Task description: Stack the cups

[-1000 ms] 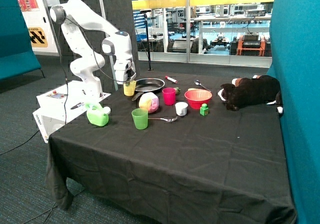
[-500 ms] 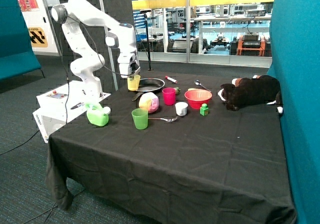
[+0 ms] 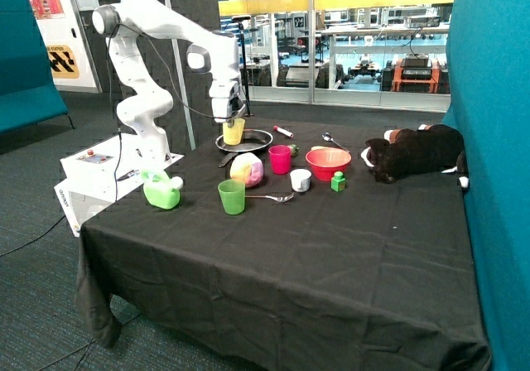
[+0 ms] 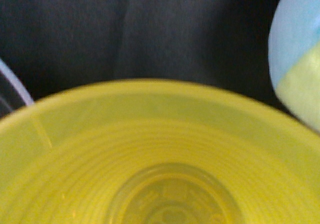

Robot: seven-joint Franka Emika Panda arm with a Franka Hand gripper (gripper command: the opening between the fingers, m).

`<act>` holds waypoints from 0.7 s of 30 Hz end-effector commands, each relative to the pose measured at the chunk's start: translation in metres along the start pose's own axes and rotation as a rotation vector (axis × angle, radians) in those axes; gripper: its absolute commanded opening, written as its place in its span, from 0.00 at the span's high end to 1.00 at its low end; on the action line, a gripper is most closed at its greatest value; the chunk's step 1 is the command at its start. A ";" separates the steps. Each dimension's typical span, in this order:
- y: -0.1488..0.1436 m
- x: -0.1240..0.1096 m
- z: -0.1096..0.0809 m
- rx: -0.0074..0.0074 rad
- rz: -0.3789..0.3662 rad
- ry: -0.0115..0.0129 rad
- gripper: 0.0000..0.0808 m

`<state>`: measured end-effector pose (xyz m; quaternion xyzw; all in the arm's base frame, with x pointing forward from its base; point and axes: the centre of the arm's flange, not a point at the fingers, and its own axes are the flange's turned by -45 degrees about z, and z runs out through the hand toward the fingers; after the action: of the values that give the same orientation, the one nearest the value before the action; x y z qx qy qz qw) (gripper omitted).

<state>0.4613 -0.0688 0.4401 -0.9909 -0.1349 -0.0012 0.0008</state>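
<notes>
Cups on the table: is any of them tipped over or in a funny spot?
None is tipped over. The pink-red cup and the green cup stand upright on the black table. The only odd one is the yellow cup: the robot's hand holds it in the air, over the black pan.

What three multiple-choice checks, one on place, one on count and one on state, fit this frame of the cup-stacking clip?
1. Where is the yellow cup?
A. Lifted above the frying pan
B. Inside the red bowl
C. Beside the plush toy

2. How many cups stand on the table?
A. None
B. Two
C. Three

3. What is the gripper doing?
A. Hanging open
B. Holding the yellow cup
C. Pressing the ball

Key: 1 A, the cup hangs off the cloth over the pan. 2 C, the pink cup, green cup and small white cup stand there. 3 B, the wrist view looks straight into the cup.
</notes>
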 end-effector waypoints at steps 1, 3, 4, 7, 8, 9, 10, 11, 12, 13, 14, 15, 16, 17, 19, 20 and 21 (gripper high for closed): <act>0.001 0.039 -0.016 -0.0013 -0.009 -0.0026 1.00; 0.001 0.048 -0.019 -0.0013 -0.007 -0.0026 1.00; 0.001 0.052 -0.020 -0.0013 -0.006 -0.0026 1.00; -0.001 0.063 -0.023 -0.0013 -0.013 -0.0026 1.00; -0.002 0.067 -0.024 -0.0012 -0.019 -0.0026 1.00; -0.003 0.070 -0.024 -0.0012 -0.023 -0.0026 1.00; -0.004 0.072 -0.024 -0.0012 -0.025 -0.0026 1.00; -0.004 0.075 -0.025 -0.0012 -0.026 -0.0026 1.00; -0.005 0.077 -0.025 -0.0012 -0.026 -0.0026 1.00; -0.006 0.080 -0.025 -0.0012 -0.027 -0.0026 1.00; -0.006 0.082 -0.025 -0.0012 -0.028 -0.0026 1.00; -0.007 0.086 -0.025 -0.0012 -0.033 -0.0026 1.00; -0.007 0.089 -0.024 -0.0012 -0.033 -0.0026 1.00; -0.008 0.092 -0.024 -0.0012 -0.035 -0.0026 1.00; -0.007 0.101 -0.024 -0.0012 -0.036 -0.0026 1.00; -0.007 0.106 -0.024 -0.0012 -0.034 -0.0026 1.00; -0.006 0.111 -0.024 -0.0012 -0.032 -0.0026 1.00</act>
<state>0.5328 -0.0437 0.4608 -0.9891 -0.1476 -0.0003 0.0010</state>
